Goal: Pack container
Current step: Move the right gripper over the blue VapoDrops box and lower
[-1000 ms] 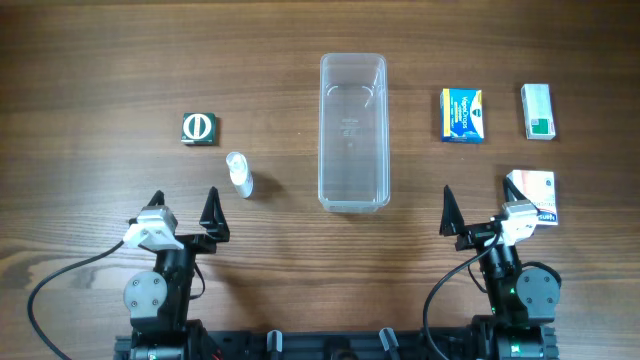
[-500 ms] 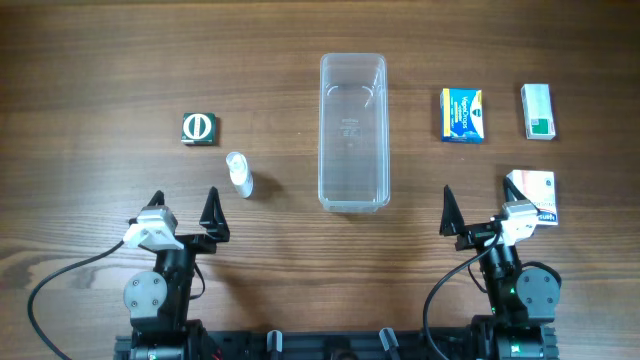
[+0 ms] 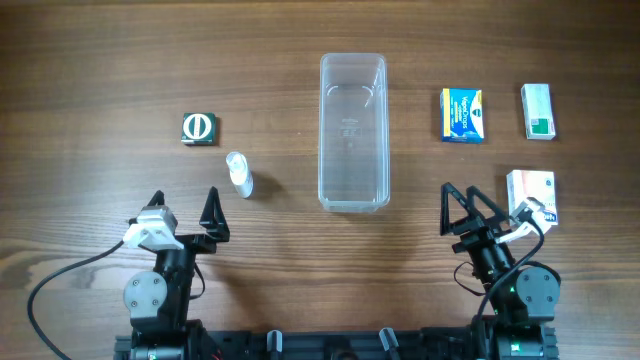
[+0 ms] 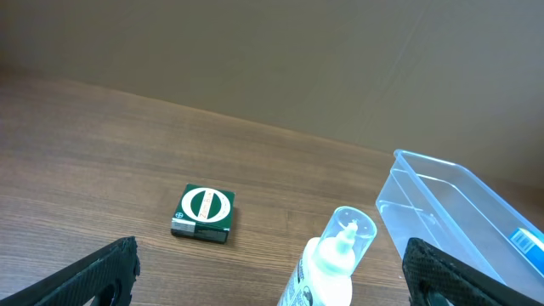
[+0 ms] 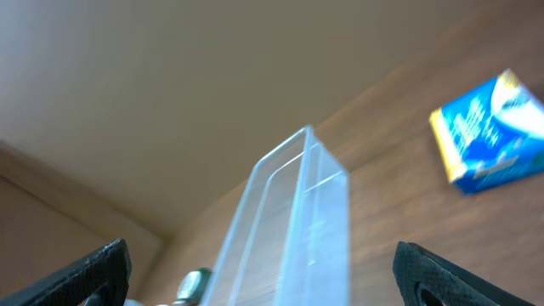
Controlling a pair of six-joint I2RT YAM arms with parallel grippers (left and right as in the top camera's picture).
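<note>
Even soft light overhead; blurred, tilted right-wrist view.

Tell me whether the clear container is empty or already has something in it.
Empty. From overhead, the container shows only its bare clear floor; the bottle and green box lie outside it.

Wide gaps flank the container; the bottle lies near-left of it, the blue box to its far right.
</note>
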